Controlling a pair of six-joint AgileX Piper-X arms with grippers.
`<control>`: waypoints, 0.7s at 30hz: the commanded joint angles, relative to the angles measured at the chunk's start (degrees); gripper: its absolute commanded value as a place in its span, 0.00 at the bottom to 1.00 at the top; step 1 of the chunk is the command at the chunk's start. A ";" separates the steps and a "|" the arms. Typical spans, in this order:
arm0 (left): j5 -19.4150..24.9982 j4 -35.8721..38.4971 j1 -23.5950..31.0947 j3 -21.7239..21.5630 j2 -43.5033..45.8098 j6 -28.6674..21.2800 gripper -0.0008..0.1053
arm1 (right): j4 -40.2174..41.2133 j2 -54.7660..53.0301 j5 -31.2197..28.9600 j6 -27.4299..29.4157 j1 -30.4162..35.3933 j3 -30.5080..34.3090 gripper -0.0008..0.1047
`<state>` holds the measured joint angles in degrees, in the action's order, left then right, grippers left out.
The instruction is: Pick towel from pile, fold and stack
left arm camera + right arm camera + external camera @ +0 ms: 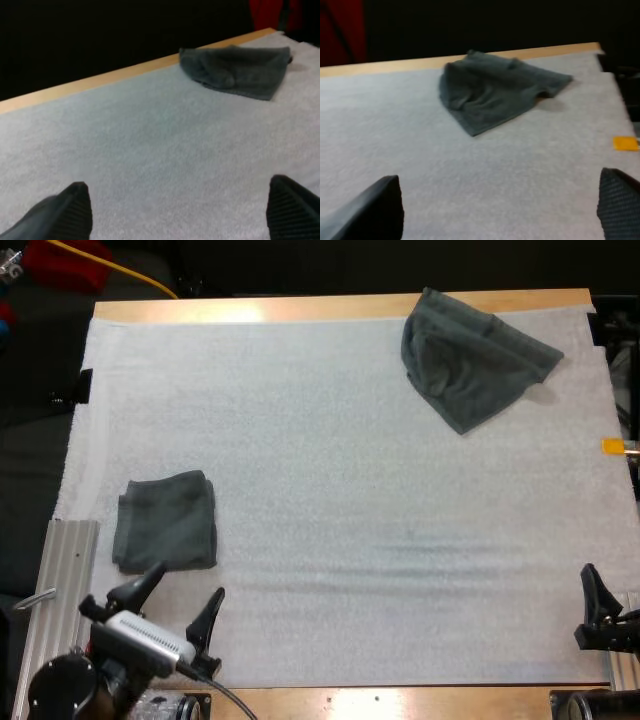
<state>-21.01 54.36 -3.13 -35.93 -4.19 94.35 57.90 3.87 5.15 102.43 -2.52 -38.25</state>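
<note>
1. The crumpled towel (470, 360) lies at one o'clock on the mat (350, 520); a folded towel (165, 522) sits at eight o'clock.
2. Left gripper (190, 580) and right gripper (500, 175), fingers apart, hold nothing.
3. Risk: pinching several bunched layers would likely spoil the fold.

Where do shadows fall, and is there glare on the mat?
High view: even light on the white mat, no glare; the crumpled dark grey-green towel casts a faint shadow beside its pointed corner. Right wrist view: the same soft shadow under that corner.
</note>
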 commanded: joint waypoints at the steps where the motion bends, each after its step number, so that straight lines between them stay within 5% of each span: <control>1: -0.60 -1.67 -0.82 -0.93 -1.49 0.74 0.66 | -0.79 1.09 1.62 1.29 -0.10 -1.26 0.74; 21: -0.33 -3.80 -17.26 -11.24 -19.98 -3.45 0.66 | -0.68 16.08 18.23 2.78 -0.10 -13.29 0.74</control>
<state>-21.30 51.58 -20.22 -46.69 -24.11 91.35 57.59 19.87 22.76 104.52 -2.52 -51.06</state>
